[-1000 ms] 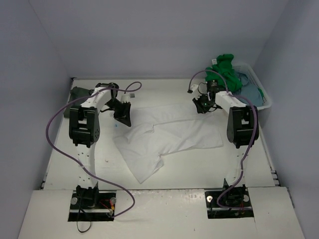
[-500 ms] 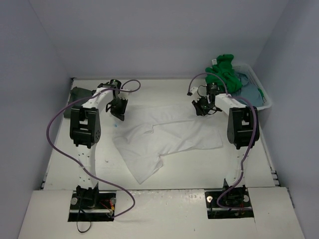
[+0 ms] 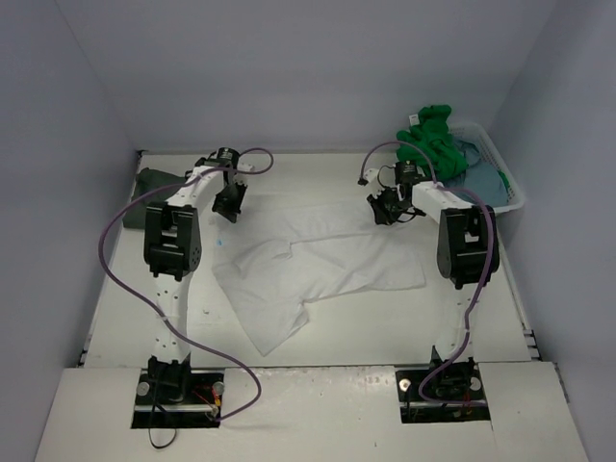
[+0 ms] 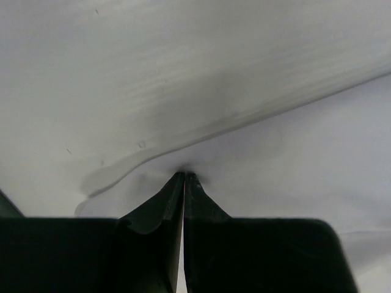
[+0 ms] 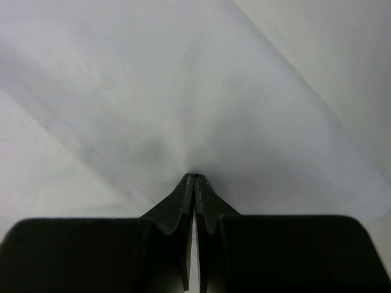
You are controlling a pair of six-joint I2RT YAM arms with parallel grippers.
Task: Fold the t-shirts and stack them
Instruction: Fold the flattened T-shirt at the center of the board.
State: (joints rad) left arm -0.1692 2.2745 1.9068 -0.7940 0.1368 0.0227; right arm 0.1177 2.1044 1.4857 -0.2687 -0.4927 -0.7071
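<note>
**Both arms are pinching the far edge of a white cloth t-shirt (image 3: 318, 260) that is lying across the middle of the pale, smooth table (image 3: 385, 322).**

The shirt is lying mostly flat and softly creased, its long axis running left to right, with one pointed flap trailing toward the near edge on the left side. The left gripper (image 4: 184, 176) is standing fully closed, its black tapered fingers (image 4: 160, 210) meeting on a small pucker of the thin white fabric. The right gripper (image 5: 194, 177) is nipping the cloth the same way. A crumpled bright green t-shirt (image 3: 431, 135) and a dusty blue-grey t-shirt (image 3: 481, 175) are sitting in the white slotted plastic basket (image 3: 510, 197) at the far right. A dark grey t-shirt (image 3: 152, 183) is lying neatly folded at the far left.
</note>
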